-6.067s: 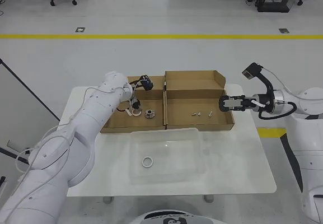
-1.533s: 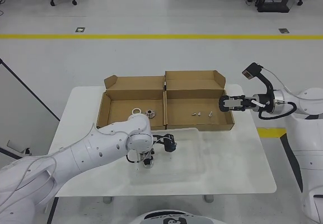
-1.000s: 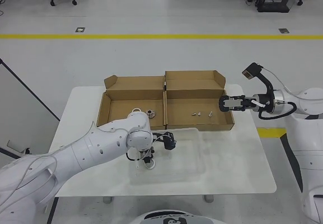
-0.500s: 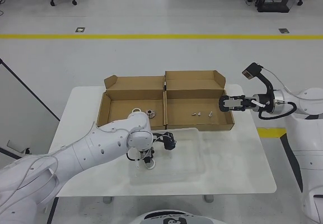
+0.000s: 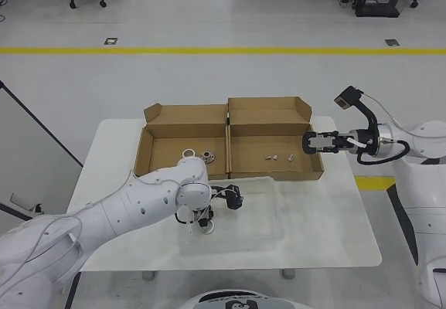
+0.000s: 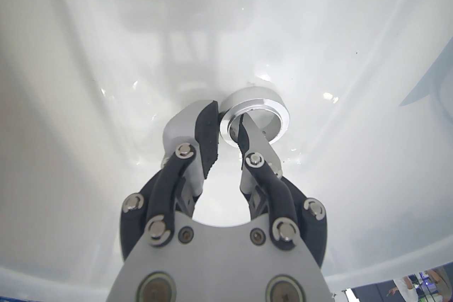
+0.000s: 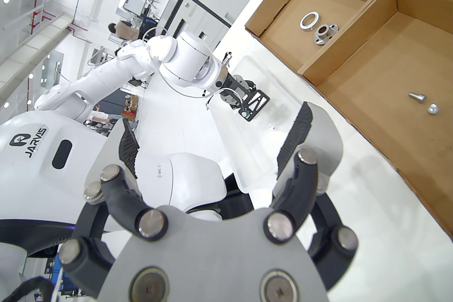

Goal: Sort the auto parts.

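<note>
A silver metal ring [image 6: 254,105] lies in the clear plastic bin [image 5: 261,224], slightly tilted. My left gripper [image 6: 224,131] is closing on the ring's wall, one finger outside it and one inside. In the top view that gripper [image 5: 201,220] is in the bin's left part. Another ring [image 5: 187,152] and a flanged hub [image 5: 207,158] lie in the left cardboard box [image 5: 147,147]. Three small bolts lie in the right box [image 5: 269,116]. My right gripper [image 5: 308,144] hangs open at that box's right wall, holding nothing.
The two open boxes stand side by side at the table's far side, flaps raised behind them. The bin [image 7: 254,69] sits in front of them. The white tabletop [image 5: 331,224] has free room to the bin's right and at the left [image 5: 110,147].
About six seconds ago my left gripper was in the left box; now it is down in the bin, on the ring. Over the last second it barely shifted. The right arm has kept still.
</note>
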`<move>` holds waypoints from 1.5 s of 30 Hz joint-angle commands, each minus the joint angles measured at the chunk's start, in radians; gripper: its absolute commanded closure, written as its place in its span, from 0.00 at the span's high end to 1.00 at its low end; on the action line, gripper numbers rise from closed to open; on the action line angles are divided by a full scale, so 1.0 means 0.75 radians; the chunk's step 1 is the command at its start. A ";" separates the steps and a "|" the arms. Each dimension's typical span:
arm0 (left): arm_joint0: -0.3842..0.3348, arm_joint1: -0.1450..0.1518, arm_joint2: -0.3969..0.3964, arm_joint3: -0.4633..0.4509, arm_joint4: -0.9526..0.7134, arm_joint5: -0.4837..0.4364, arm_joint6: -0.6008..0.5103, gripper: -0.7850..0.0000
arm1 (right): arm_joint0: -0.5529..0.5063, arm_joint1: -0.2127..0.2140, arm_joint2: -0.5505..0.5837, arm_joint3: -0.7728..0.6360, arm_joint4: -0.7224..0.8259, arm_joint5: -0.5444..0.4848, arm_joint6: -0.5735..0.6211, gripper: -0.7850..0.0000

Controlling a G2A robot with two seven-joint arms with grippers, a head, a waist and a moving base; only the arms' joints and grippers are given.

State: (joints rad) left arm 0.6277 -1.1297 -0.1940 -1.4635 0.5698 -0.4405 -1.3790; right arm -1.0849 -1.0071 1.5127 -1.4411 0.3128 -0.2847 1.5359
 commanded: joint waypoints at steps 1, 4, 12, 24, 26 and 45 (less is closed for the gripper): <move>-0.004 0.001 -0.010 -0.002 -0.003 0.005 -0.004 0.00 | 0.000 0.000 0.000 0.000 0.000 0.000 0.000 1.00; -0.012 0.006 -0.036 -0.020 -0.022 0.019 -0.014 0.00 | 0.000 0.000 0.000 0.000 0.000 0.000 0.000 1.00; -0.059 0.049 -0.170 -0.181 -0.108 0.093 -0.075 0.00 | 0.000 0.000 0.000 0.000 0.000 0.000 0.000 1.00; -0.097 0.110 -0.316 -0.415 -0.148 0.156 -0.157 0.00 | 0.000 0.000 0.000 0.000 0.000 0.000 0.000 1.00; -0.097 0.110 -0.316 -0.415 -0.148 0.156 -0.157 0.00 | 0.000 0.000 0.000 0.000 0.000 0.000 0.000 1.00; 0.165 0.257 -0.812 -0.336 -0.733 -0.070 0.149 0.00 | 0.000 0.000 0.000 0.000 0.000 0.000 0.000 1.00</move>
State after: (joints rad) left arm 0.7405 -0.9396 -0.7892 -1.7202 0.0469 -0.4753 -1.2850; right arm -1.0849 -1.0071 1.5127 -1.4411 0.3128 -0.2847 1.5359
